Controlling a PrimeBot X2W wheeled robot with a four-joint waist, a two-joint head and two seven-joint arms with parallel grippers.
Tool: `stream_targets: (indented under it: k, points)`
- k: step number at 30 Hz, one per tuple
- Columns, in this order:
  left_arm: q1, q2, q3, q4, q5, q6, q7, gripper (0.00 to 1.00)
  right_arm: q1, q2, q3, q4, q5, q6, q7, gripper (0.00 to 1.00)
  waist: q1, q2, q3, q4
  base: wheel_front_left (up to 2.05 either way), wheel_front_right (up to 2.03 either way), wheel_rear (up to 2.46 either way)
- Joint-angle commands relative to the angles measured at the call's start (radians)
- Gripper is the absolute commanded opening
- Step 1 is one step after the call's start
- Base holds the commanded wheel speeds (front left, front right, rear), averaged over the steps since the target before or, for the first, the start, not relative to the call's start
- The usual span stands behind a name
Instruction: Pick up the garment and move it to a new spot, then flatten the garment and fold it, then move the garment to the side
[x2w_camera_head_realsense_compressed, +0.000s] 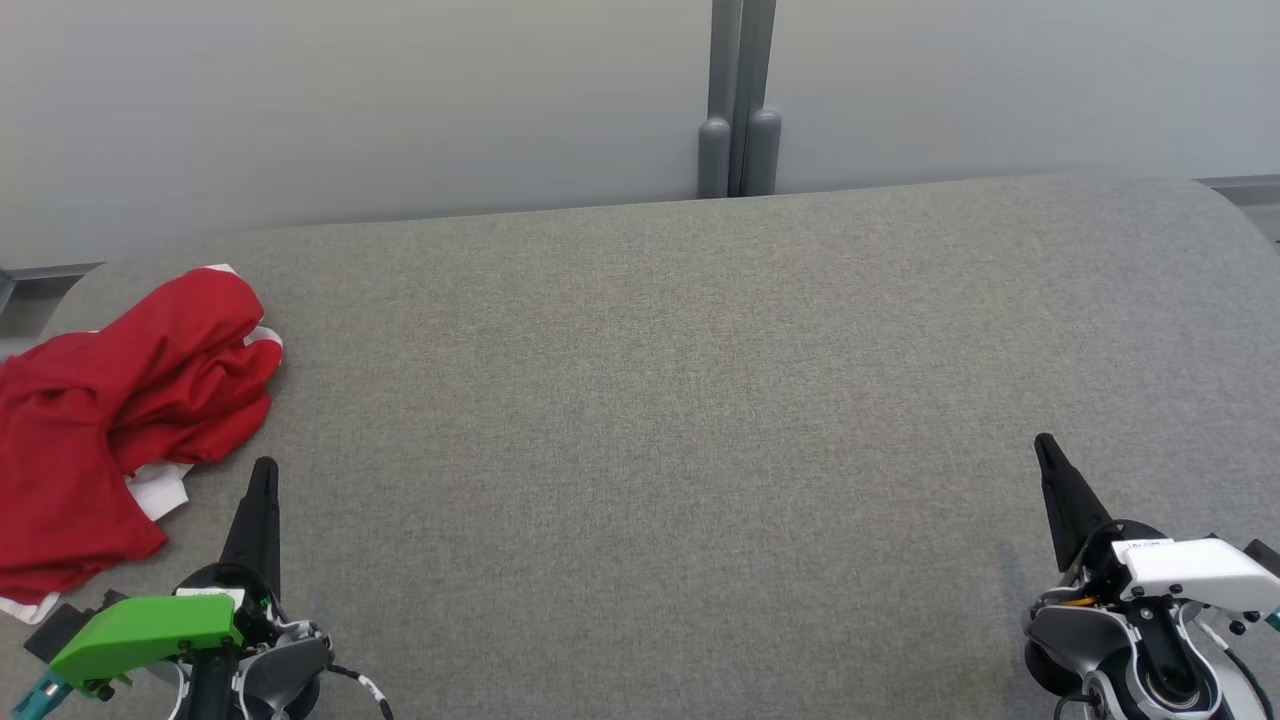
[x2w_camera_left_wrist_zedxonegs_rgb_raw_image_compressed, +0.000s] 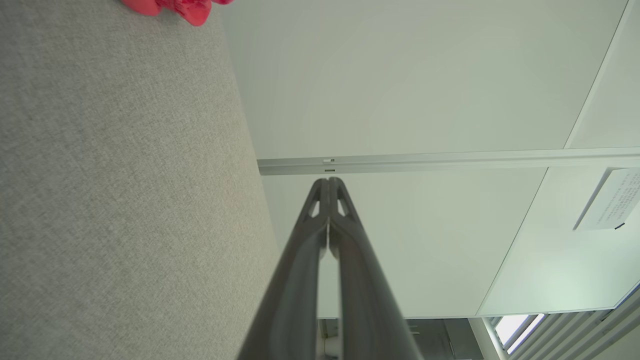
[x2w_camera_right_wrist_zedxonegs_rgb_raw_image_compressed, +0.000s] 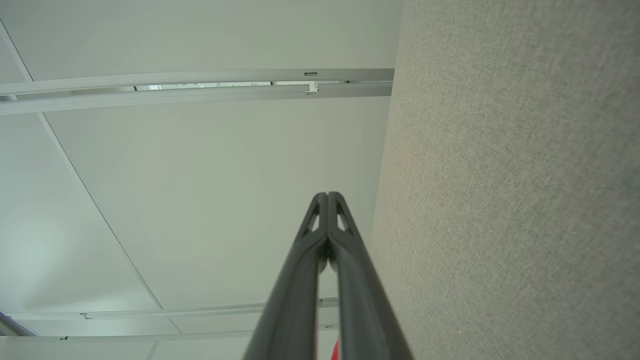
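Head view: seeing red garment (x2w_camera_head_realsense_compressed: 120, 400) lying crumpled at frame's left on bench (x2w_camera_head_realsense_compressed: 650, 400), left gripper (x2w_camera_head_realsense_compressed: 265, 468) and right gripper (x2w_camera_head_realsense_compressed: 1046, 442) resting clenched, empty, in lower corners.

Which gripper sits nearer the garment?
The left gripper, green-cased, just beside the red garment; the white-cased right gripper is far across the table.

Office-like test room: grey felt table (x2w_camera_head_realsense_compressed: 700, 400), frosted partition panels (x2w_camera_head_realsense_compressed: 350, 100), metal post (x2w_camera_head_realsense_compressed: 738, 100).
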Motion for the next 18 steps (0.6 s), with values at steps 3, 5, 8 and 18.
stream_targets:
  k: [3,5,8,18]
  points:
    - [-0.017,0.002,0.002,-0.001,0.007,-0.001,0.001,0.0,-0.011,-0.002,0.0,0.002,-0.008,0.001,-0.001,0.0,0.0,0.0,0.0,0.0,0.0,0.0,0.0]
    - [-0.017,0.002,0.002,-0.001,0.007,-0.001,0.001,0.0,-0.011,-0.002,0.0,0.002,-0.008,0.001,-0.001,0.0,0.0,0.0,0.0,0.0,0.0,0.0,0.0]
    - [-0.017,0.002,0.002,-0.001,0.007,-0.001,0.001,0.0,-0.011,-0.002,0.0,0.002,-0.008,0.001,-0.001,0.0,0.0,0.0,0.0,0.0,0.0,0.0,0.0]
    - [-0.017,0.002,0.002,-0.001,0.007,-0.001,0.001,0.0,-0.011,-0.002,0.0,0.002,-0.008,0.001,-0.001,0.0,0.0,0.0,0.0,0.0,0.0,0.0,0.0]
